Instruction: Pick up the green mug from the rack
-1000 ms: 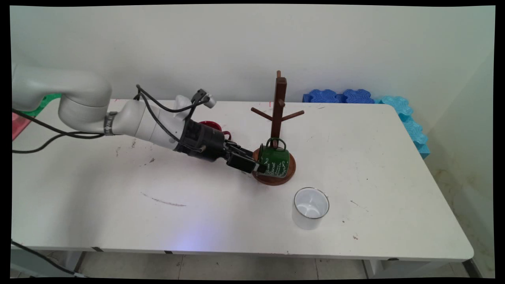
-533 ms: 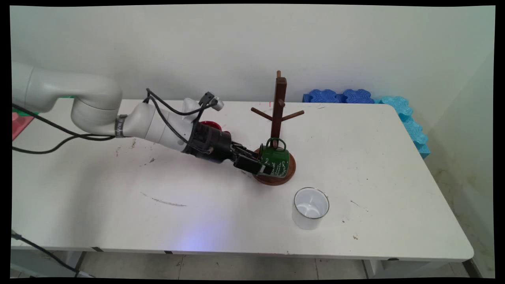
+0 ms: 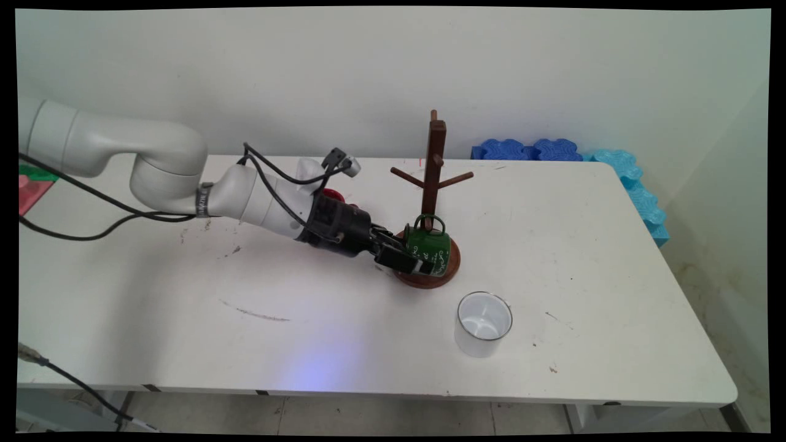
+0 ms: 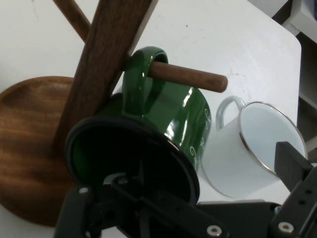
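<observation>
A dark green mug [image 3: 431, 244] with white lettering hangs by its handle on a low peg of the wooden mug tree [image 3: 433, 166], just above the tree's round base [image 3: 453, 265]. My gripper [image 3: 412, 261] reaches in low from the left and stands open around the mug's mouth end. In the hand view the green mug [image 4: 183, 114] fills the middle, its handle over the peg [image 4: 190, 78], its dark opening facing the camera. One finger [image 4: 292, 166] shows on the mug's right; the other is mostly hidden at the lower left.
A white mug [image 3: 484, 323] stands upright near the table's front, right of the base, and appears behind the green one as the white mug [image 4: 257, 144]. A red mug [image 3: 332, 195] peeks out behind the arm. Blue foam blocks [image 3: 528, 149] line the back right corner.
The arm has slid to the right along the table, carrying the gripper further onto the green mug. The mug and the tree have stayed put.
</observation>
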### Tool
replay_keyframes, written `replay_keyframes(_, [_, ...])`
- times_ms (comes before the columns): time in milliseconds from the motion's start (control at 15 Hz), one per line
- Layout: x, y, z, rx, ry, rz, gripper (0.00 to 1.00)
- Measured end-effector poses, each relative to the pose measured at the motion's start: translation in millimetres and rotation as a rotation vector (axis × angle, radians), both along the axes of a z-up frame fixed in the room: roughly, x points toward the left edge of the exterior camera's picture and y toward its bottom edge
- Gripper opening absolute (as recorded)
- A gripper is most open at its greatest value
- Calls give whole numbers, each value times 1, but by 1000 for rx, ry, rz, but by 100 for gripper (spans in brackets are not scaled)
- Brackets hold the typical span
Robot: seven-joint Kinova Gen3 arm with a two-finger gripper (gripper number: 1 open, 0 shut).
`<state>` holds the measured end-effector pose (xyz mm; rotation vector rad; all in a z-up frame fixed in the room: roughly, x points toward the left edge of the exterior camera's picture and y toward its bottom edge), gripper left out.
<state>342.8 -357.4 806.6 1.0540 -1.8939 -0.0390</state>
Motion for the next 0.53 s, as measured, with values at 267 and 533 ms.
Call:
replay_keyframes(267, [-4,-4,-4,-2,0,-3,0])
replay_keyframes(533, [-8,-7,-7,-7,0,-5,0])
